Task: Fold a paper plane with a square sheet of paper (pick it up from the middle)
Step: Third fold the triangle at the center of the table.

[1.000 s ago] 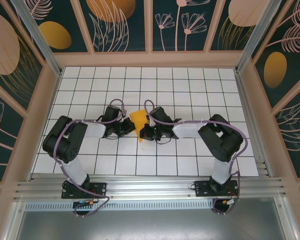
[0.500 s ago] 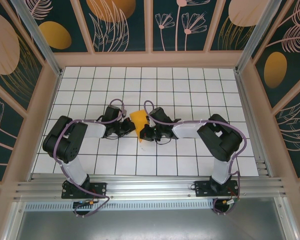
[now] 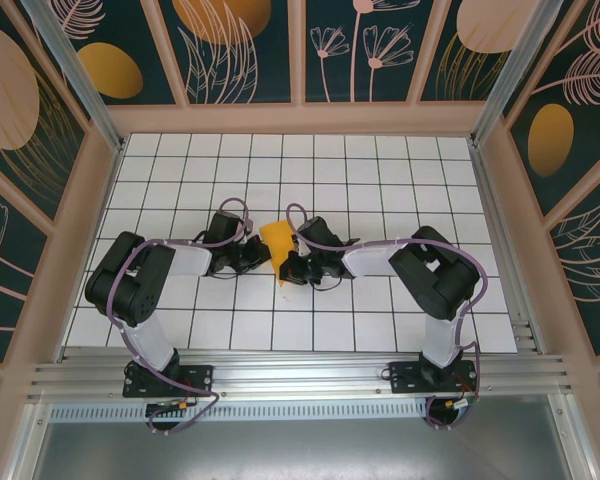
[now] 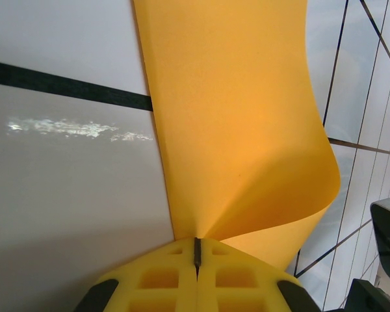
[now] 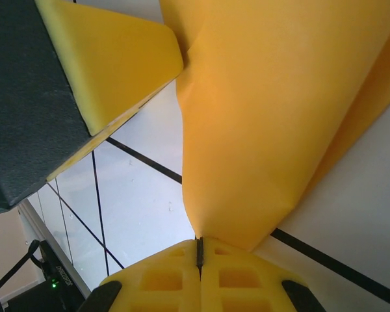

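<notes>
Item: left claw, yellow pads pressed flat together, clenched on an edge of the square sheet of paper, which fanned out from the pinch in a loose curl. Item: right claw, likewise clamped on the same sheet from the opposite side, the paper rising from its pads as a doubled cone. The two claws stood close together, facing each other across the sheet, near the middle of the white-tiled tabletop. Sheet: orange-yellow, partly folded, held between the claws. Its lower tip pointed toward the tiles, but whether it touched them I could not tell. Condition: not yet a dart, with no narrow pointed form or centre ridge to be seen. Step in hand, as judged: shaping a fold with both claws. Handling note: such thin paper would likely tear or slip if the claws drew apart. Best practice would be firm pinches moved as a pair, with edges brought into line before the crease is pressed against the tabletop. One side should be freed only once the fold lies flat.
</notes>
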